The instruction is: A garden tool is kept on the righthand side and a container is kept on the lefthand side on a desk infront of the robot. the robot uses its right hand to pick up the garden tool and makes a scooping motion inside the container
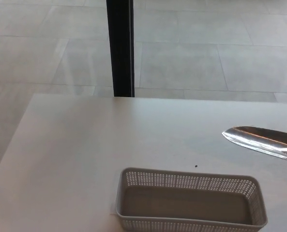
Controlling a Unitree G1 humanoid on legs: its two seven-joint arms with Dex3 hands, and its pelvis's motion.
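Head view: we see neither hand, so their grip cannot be judged. Shiny metal trowel blade (262, 139) enters from the right edge, up and right of the grey perforated basket (189, 182), apart from it. Basket sits on the white desk (85, 154), near edge.

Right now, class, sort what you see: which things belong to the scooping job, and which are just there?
Belongs to the job:
metal trowel blade
perforated basket

Just there:
white desk
small dark speck
black post
tiled floor
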